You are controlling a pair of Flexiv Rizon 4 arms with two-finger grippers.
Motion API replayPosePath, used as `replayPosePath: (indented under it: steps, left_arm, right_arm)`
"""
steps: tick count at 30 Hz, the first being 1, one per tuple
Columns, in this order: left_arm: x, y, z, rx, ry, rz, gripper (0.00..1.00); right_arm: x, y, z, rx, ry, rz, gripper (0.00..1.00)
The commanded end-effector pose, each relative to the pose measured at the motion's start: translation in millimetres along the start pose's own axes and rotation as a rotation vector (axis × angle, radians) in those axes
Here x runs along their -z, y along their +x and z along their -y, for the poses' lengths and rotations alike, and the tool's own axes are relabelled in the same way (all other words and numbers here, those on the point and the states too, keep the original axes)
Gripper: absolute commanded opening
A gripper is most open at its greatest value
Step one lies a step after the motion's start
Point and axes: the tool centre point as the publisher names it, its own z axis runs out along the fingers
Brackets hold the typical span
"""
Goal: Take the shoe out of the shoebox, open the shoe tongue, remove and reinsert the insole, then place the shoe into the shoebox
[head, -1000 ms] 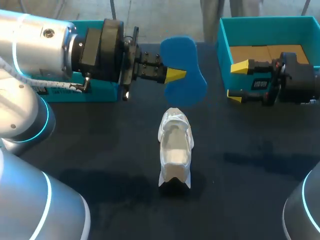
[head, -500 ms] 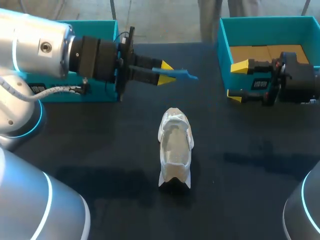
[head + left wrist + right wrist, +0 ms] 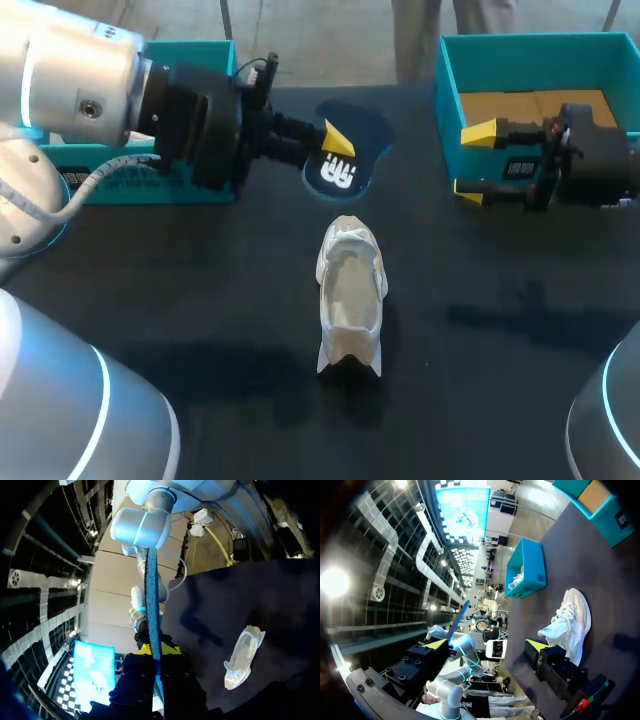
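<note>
Just beyond the shoe (image 3: pixel 350 290), which sits upright on the table (image 3: pixel 200 300), the left gripper (image 3: pixel 337 142) pinches the insole (image 3: pixel 348 170) by its side edge. That thin grip may let it twist or slip, and with nothing steadying the shoe, the insole could buckle at the opening and shove the shoe away. Right of the shoe, the right gripper (image 3: pixel 474 160) hangs wide and empty by a box (image 3: pixel 530 42) holding only brown cardboard; the box (image 3: pixel 190 52) left of the shoe seems to hold something white.

Our left arm comes in from the far left, left gripper (image 3: pixel 338 141) pinched on the insole (image 3: pixel 348 172); our right gripper (image 3: pixel 472 160) hangs far right, fingers spread.
</note>
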Motion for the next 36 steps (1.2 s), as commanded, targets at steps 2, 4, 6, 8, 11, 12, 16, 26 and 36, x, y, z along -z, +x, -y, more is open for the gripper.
replayPosePath:
  steps: [2,4,6,8,11,12,16,26,36]
  left_arm:
    - [-6,2.4,-8,-0.094,-0.02,0.114,0.0]
    - [-8,4.1,-12,-0.131,-0.006,0.158,0.0]
    - [-9,5.2,-15,-0.173,0.004,0.19,0.0]
    - [-11,6.7,-18,-0.227,0.009,0.196,0.0]
    - [-14,7.5,-21,-0.283,0.02,0.196,0.0]
    - [-15,8.6,-23,-0.299,0.011,0.186,0.0]
    - [-20,14.3,-30,-0.326,0.004,0.205,0.0]
    - [-49,35.0,-42,-0.361,0.002,0.208,0.0]
    - [-82,38.0,-62,-0.394,-0.001,0.215,0.0]
  right_arm:
    - [-1,-0.5,0.0,0.001,-0.002,0.0,1.0]
    - [-1,-0.5,0.0,0.001,-0.002,0.0,1.0]
    - [-1,-0.5,0.0,0.001,-0.002,0.0,1.0]
    - [-1,-0.5,0.0,0.001,-0.002,0.0,1.0]
    - [-1,-0.5,0.0,0.001,-0.002,0.0,1.0]
    - [-1,-0.5,0.0,0.001,-0.002,0.0,1.0]
    - [-1,-0.5,0.0,0.001,-0.002,0.0,1.0]
    - [-4,6.9,-6.7,-0.019,-0.035,-0.001,1.0]
    - [-6,11.3,-5.4,-0.043,-0.003,0.033,1.0]
